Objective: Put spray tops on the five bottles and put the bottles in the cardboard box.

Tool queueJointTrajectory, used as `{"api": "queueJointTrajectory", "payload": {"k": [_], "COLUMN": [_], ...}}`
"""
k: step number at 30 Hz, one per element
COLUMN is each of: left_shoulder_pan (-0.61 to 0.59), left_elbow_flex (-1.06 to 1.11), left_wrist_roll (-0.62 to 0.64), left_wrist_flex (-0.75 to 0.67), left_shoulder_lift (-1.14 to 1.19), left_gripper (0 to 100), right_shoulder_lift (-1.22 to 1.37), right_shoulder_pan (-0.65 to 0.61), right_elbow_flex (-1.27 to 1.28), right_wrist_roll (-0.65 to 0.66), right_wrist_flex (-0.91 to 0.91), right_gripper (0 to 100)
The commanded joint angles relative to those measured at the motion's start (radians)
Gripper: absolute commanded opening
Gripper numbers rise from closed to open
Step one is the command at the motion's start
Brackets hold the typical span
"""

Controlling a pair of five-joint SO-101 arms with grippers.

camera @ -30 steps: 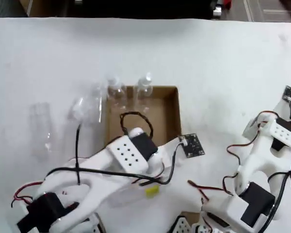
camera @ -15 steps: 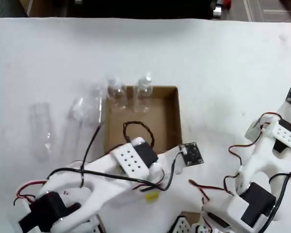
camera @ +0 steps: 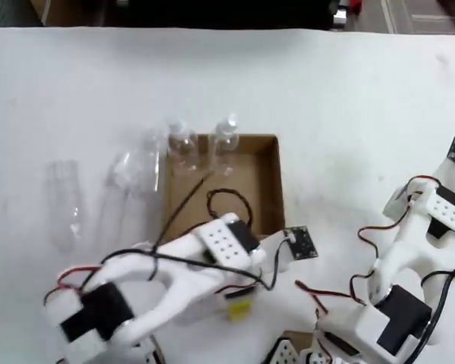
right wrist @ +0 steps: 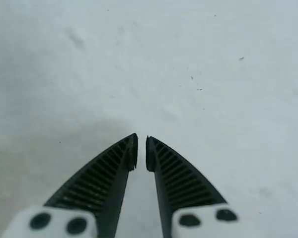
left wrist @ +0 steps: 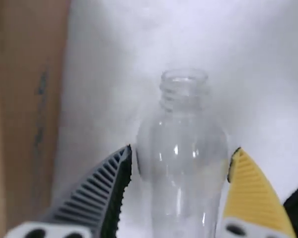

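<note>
Plainly the L gripper [left wrist: 184, 148] is the one placed for the job. Its jaws stand spread about bottle-wide w/ the bottle [left wrist: 183, 161] between them, the black finger just beside one shoulder and the yellow one against or nearly against the other. A sliver of table [camera: 349, 91] shows on the black side, so prob. not clamped yet. The bottle's long axis runs straight out from the wrist, neck end farthest away, so the jaws cross the body below the shoulder. It sits by the table's near edge, just off the box [camera: 277, 174]. Whether it lies flat or tilts can't be told.

The bottle is clear plastic w/ rounded shoulders and a bare threaded neck, open, no spray top.

The R gripper [right wrist: 140, 148] is well apart near the table's right edge, jaws all but closed on nothing.
</note>
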Motion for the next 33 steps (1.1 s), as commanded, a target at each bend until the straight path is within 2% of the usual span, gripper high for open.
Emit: {"api": "queueJointTrajectory", "payload": {"k": [1,6,10,12,15,22,27,33], "left_shoulder_pan": [0.001,-0.001,0.004,0.004,0.001,0.001,0.001,0.004], "left_elbow_flex": [-0.106,-0.172,-0.173,-0.173,-0.193,-0.451,-0.552,-0.736], "left_wrist_roll": [-0.054,-0.069,-0.072,-0.115,-0.115,-0.103,-0.101,-0.028], "left_wrist_flex": [0.015,0.08,0.075,0.072,0.12,0.367,0.43,0.476], "left_shoulder_lift": [0.09,0.11,0.111,0.111,0.108,0.108,0.108,0.108], "left_gripper": [29,23,7,1,2,2,2,2], "right_shoulder_lift": [-0.036,-0.035,-0.035,-0.035,-0.035,-0.035,-0.048,-0.096], "right_shoulder_pan": [0.007,0.007,0.007,0.007,0.007,0.013,0.016,0.016], "right_elbow_flex": [-0.015,-0.015,-0.015,-0.015,-0.015,-0.015,-0.017,-0.005], "right_wrist_roll": [-0.005,-0.008,-0.009,-0.009,-0.009,-0.011,-0.011,-0.011], "right_wrist_flex": [0.004,0.001,-0.001,-0.001,-0.001,-0.001,0.021,0.035], "right_gripper": [1.6,1.6,1.6,1.6,1.6,1.6,1.6,1.6]}}
